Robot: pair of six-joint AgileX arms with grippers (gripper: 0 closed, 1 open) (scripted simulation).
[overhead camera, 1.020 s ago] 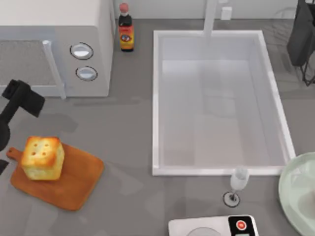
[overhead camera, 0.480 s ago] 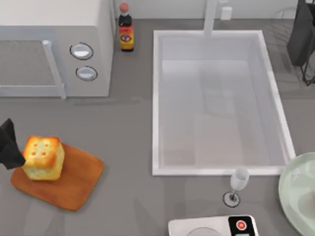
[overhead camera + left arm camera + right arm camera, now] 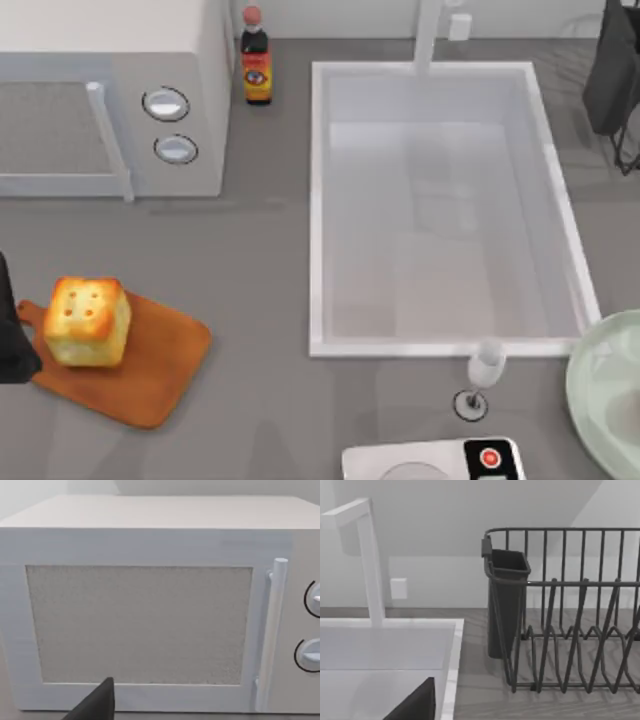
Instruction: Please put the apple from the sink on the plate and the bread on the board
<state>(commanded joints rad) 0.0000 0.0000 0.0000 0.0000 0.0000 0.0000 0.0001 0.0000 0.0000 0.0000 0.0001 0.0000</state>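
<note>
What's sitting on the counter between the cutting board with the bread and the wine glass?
Nothing. In the top view, only bare grey counter runs from the cutting board, which carries the bread, across to the wine glass. The white scale sits below that line.

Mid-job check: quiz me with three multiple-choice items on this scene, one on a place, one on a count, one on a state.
1. Where is the bread?
A. in the sink
B. on the board
C. on the plate

2. How many round dials does the microwave have?
A. one
B. four
C. two

3. How is the microwave's door?
A. shut
B. swung wide open
C. taken off

Answers: 1 B, as the loaf sits on the wooden board at the table's left. 2 C, as two dials sit one above the other beside the handle. 3 A, as the door lies flush with the front.
</note>
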